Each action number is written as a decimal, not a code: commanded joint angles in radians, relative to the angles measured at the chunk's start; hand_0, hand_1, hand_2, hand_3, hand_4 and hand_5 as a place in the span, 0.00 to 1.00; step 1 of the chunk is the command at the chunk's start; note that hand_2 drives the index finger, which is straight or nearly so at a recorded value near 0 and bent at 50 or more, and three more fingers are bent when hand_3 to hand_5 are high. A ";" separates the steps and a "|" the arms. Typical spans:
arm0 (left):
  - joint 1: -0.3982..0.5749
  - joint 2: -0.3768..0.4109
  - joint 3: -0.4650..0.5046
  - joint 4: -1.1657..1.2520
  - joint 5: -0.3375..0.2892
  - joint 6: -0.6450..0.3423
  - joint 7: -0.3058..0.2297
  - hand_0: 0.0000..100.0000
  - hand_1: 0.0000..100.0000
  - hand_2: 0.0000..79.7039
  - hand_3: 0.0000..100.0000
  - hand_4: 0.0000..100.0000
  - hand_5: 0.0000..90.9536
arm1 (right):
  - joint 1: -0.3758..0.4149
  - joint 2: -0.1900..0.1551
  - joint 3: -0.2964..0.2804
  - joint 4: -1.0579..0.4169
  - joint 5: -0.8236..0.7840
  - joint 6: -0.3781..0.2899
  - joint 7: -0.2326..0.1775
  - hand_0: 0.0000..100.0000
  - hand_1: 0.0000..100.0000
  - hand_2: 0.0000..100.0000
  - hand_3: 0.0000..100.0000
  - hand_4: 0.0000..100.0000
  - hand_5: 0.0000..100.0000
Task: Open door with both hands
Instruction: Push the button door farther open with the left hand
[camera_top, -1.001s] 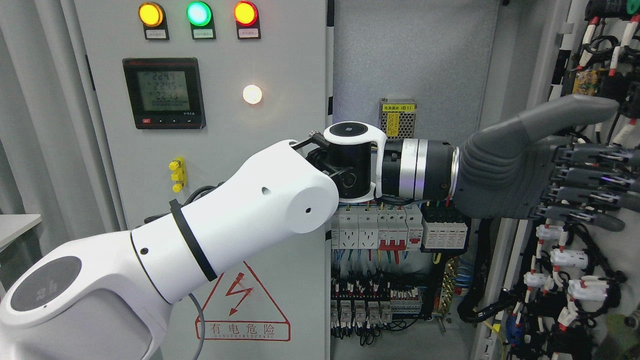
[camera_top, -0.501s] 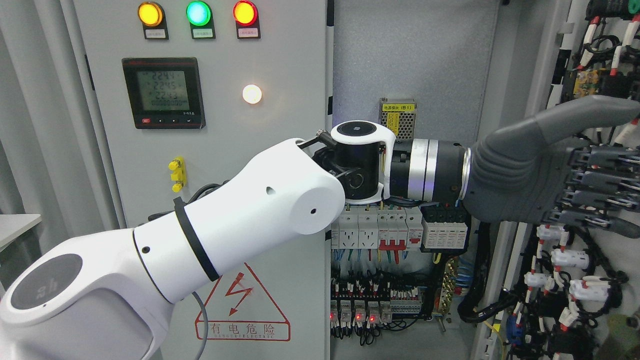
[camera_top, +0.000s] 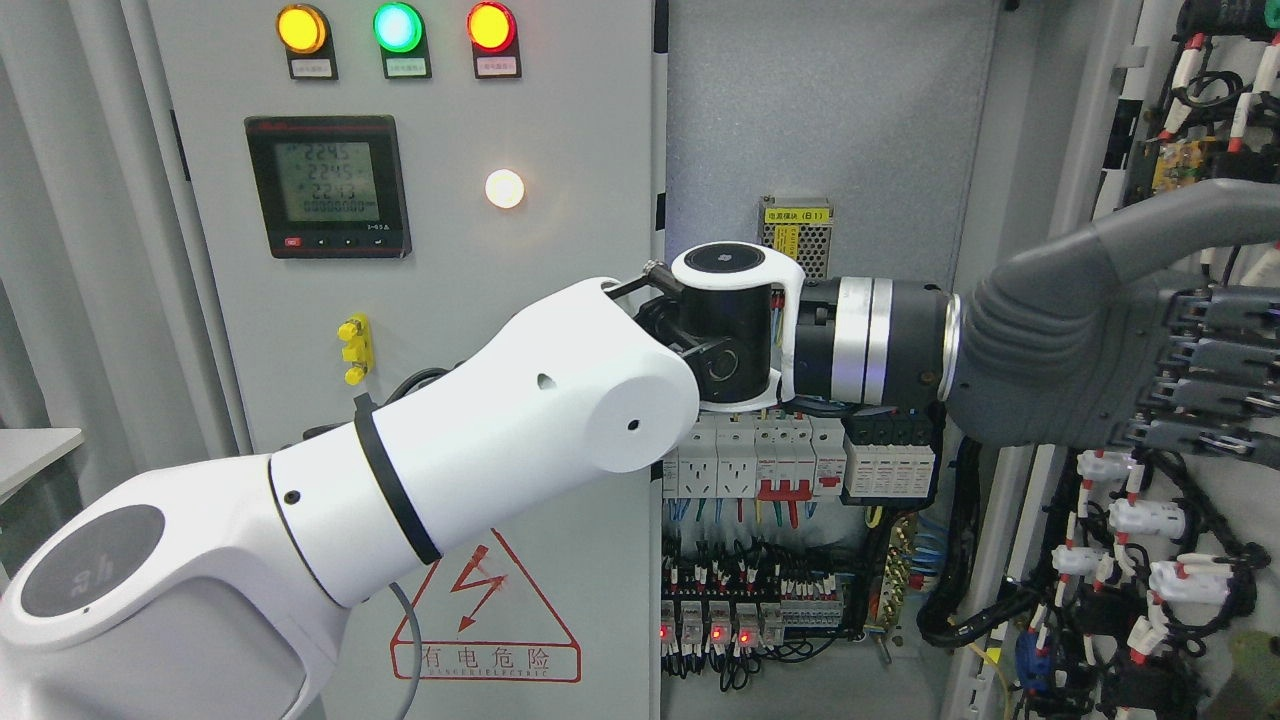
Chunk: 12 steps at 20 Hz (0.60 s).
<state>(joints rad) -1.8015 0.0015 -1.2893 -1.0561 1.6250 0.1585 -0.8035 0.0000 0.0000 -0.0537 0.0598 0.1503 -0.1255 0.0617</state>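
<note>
Fingers (camera_top: 1205, 375) of your left hand (camera_top: 1110, 350) are stretched out flat and apart, gripping nothing, with the thumb reaching straight along above them toward the right edge of view. Your left arm (camera_top: 400, 490) crosses in front of the closed door (camera_top: 420, 300), the one with the meter (camera_top: 328, 185) and three lamps, and the hand lies past that door's right edge, against the inner face of the open right door (camera_top: 1180, 560) (its wiring and white connectors face you). Between the two doors the cabinet interior (camera_top: 800, 470) shows, with a row of breakers just below your wrist. Your right hand is out of view.
</note>
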 joint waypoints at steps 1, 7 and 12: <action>0.002 -0.001 0.005 -0.016 -0.002 -0.001 0.004 0.30 0.00 0.03 0.03 0.04 0.00 | -0.034 0.000 0.000 0.000 0.000 0.000 0.000 0.22 0.00 0.00 0.00 0.00 0.00; 0.008 0.034 0.013 -0.096 -0.007 -0.005 0.047 0.30 0.00 0.03 0.03 0.04 0.00 | -0.034 0.000 0.000 0.000 0.000 0.000 0.000 0.22 0.00 0.00 0.00 0.00 0.00; 0.025 0.060 0.013 -0.113 -0.007 -0.016 0.081 0.30 0.00 0.03 0.03 0.04 0.00 | -0.034 0.000 0.000 0.000 0.000 0.000 0.000 0.22 0.00 0.00 0.00 0.00 0.00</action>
<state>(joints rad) -1.7885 0.0229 -1.2819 -1.1104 1.6195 0.1502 -0.7464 0.0000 0.0000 -0.0537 0.0598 0.1503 -0.1255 0.0617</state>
